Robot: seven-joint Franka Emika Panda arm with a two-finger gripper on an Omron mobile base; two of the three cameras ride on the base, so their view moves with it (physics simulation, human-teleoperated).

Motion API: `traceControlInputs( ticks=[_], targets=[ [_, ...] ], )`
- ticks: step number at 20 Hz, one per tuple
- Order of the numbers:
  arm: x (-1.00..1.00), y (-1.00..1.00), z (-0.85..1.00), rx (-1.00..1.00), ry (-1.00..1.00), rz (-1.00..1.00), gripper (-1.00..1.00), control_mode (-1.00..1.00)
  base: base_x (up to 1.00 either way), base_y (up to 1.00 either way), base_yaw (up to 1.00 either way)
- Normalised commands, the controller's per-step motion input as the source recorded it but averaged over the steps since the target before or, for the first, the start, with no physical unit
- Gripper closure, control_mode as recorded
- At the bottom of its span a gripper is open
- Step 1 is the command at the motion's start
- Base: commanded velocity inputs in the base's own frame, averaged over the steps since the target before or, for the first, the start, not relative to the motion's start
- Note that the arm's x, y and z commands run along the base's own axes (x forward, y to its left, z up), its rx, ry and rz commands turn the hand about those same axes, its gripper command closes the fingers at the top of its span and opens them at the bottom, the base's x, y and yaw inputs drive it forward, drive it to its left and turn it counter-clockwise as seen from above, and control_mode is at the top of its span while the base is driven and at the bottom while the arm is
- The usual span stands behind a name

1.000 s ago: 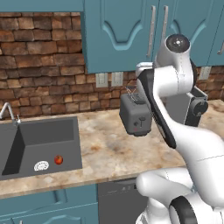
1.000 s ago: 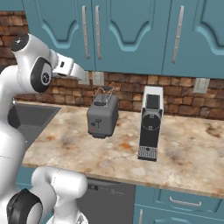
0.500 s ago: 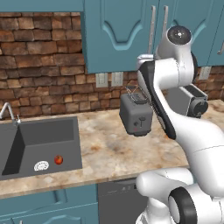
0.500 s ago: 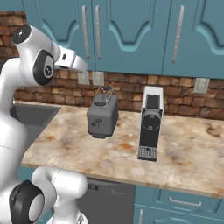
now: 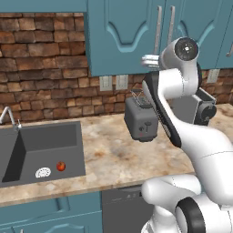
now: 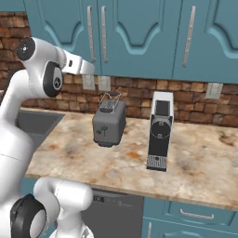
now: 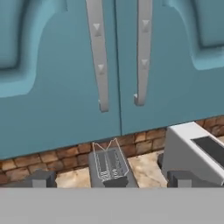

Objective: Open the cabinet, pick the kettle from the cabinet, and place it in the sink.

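Closed cabinet [image 6: 116, 37]; one small item in sink [image 5: 27, 150]

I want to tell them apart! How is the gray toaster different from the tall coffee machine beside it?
The toaster is short, boxy and gray all over; the coffee machine is tall, narrow, white and black. The toaster has a wire rack on top; the coffee machine's top is flat. Both stand on the counter.

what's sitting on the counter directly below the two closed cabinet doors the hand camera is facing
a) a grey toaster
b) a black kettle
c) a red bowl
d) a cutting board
a: the hand view shows the grey toaster on the stone counter under the paired silver handles of the cabinet, whose doors are shut; the right base view shows the toaster there too.
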Motion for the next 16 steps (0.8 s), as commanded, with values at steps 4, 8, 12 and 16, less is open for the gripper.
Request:
traceControlInputs(
  ticks=[4,8,12,16],
  targets=[
    [0.24,-0.08,0.13,0.09,-0.15,0.00,-1.00,-1.00,0.00,0.00,0.00],
    [0.20,-0.09,0.22,0.11,0.00,0.00,-1.00,-1.00,0.00,0.00,0.00],
    [0.23,-0.08,0.26,0.11,0.02,0.00,-1.00,-1.00,0.00,0.00,0.00],
    [0.27,-0.05,0.23,0.09,0.01,0.00,-1.00,-1.00,0.00,0.00,0.00]
  ],
)
